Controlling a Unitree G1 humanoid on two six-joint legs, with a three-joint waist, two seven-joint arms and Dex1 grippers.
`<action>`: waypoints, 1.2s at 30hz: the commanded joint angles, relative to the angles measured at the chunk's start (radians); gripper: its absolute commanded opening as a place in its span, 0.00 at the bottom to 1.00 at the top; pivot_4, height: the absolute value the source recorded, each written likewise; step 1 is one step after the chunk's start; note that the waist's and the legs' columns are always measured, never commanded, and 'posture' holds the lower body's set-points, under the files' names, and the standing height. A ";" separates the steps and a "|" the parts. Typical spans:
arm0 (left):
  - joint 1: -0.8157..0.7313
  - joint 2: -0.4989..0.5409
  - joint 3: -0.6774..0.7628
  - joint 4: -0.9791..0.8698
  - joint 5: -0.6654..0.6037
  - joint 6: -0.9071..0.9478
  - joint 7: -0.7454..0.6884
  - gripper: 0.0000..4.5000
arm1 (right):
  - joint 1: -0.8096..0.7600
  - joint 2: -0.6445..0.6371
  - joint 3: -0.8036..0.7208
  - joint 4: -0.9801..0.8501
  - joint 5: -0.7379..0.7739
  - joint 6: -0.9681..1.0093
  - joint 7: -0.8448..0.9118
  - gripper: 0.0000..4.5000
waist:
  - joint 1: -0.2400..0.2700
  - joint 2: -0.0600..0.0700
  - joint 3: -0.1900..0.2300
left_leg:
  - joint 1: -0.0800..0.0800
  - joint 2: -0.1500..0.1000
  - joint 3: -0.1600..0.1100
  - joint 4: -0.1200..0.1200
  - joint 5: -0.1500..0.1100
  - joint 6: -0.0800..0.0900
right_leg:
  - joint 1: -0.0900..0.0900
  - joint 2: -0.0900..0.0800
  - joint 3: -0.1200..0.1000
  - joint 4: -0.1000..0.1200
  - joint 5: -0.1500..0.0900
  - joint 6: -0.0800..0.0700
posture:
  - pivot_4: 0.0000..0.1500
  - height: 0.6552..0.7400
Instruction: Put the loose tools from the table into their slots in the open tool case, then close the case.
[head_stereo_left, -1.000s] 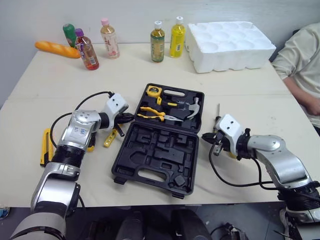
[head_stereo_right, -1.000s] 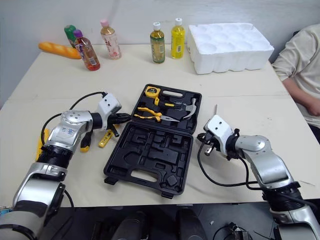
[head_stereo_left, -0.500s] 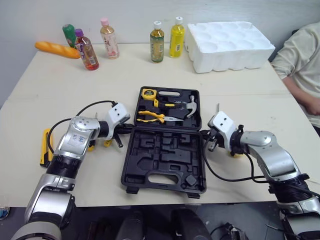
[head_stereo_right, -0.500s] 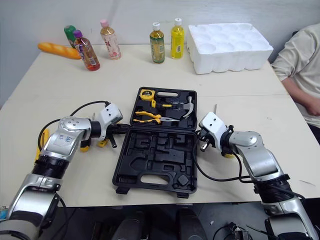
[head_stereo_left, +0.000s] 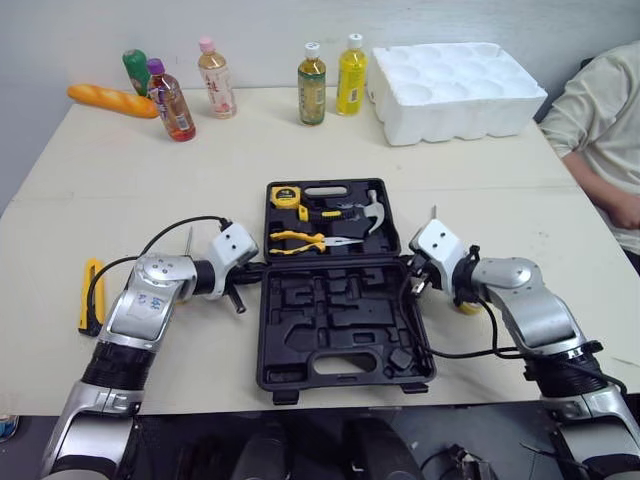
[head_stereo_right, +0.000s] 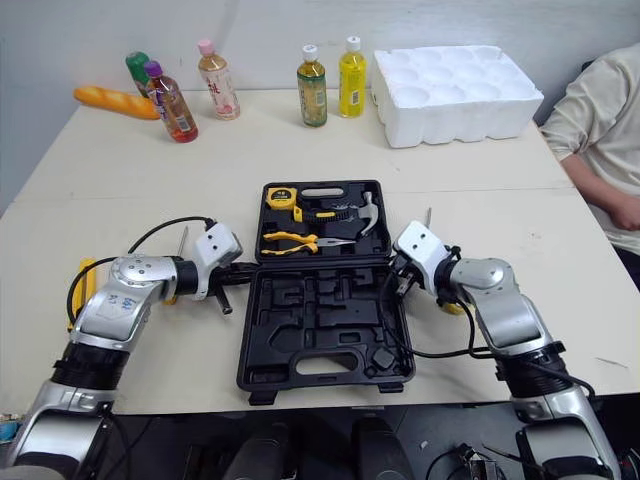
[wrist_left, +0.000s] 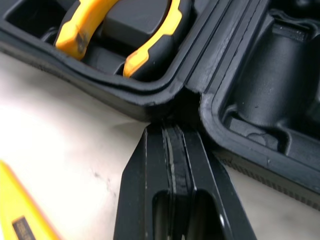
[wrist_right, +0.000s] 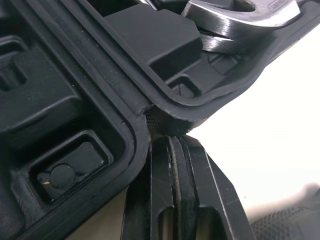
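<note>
**Parked at the hinge ends, with the loose tools lying outward**

Found the tool case (head_stereo_left: 340, 320) open and flat in the middle of the table (head_stereo_left: 120, 170), with its hinge line running left to right. Saw a tape measure (head_stereo_left: 285, 194), pliers (head_stereo_left: 300, 238) and a hammer (head_stereo_left: 372, 212) seated in the far half, and bare moulded slots in the near half.

Found the left gripper (wrist_left: 167, 129) with fingers pressed together on nothing, tips touching the notch at the hinge's left end. Found the right gripper (wrist_right: 167, 139) likewise closed and empty, tips against the hinge's right end.

Placed the yellow utility knife (head_stereo_left: 90, 295) well apart from the left fingers, out toward the table's left edge. Read its long axis as running near to far, roughly parallel to the case's side, and judged the left arm the nearer. Placed a yellow-handled tool (head_stereo_left: 467, 306) just beside the right wrist, largely hidden beneath it, with its axis unreadable; judged the right arm the nearer.

Reckoned either gripper would need to back off the case, part its fingers and turn outward before any grasp.

Noted a smooth, pale, flat tabletop with open room around the knife. Noted bottles (head_stereo_left: 313, 85), a loaf-like thing (head_stereo_left: 112, 100) and a foam tray (head_stereo_left: 455, 75) along the far edge, well apart from the work. Noted a person's sleeve (head_stereo_left: 605, 130) at the right.
</note>
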 joint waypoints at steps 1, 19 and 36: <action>0.031 -0.009 -0.003 -0.045 -0.035 0.011 -0.001 0.02 | 0.013 -0.028 -0.009 -0.083 0.014 -0.025 0.033 0.00 | 0.002 0.000 0.000 | 0.000 0.000 0.000 0.000 0.000 0.000 | 0.000 0.000 0.000 0.000 0.000 0.000 | 1.00 1.00; 0.674 0.319 0.947 0.045 -0.350 0.020 -0.184 0.62 | 0.506 -0.444 -0.814 -0.092 0.288 0.118 0.334 0.50 | -0.002 -0.001 0.000 | 0.016 0.000 -0.001 -0.015 -0.004 0.008 | 0.017 0.000 0.000 -0.017 0.000 0.000 | 1.00 1.00; 0.688 0.439 0.930 0.511 -0.284 -0.290 -0.109 1.00 | 0.425 -0.522 -0.739 0.332 0.227 -0.207 0.330 1.00 | -0.007 -0.002 0.001 | 0.035 0.000 0.002 -0.033 -0.005 0.007 | 0.030 -0.005 0.000 -0.026 -0.001 -0.002 | 1.00 1.00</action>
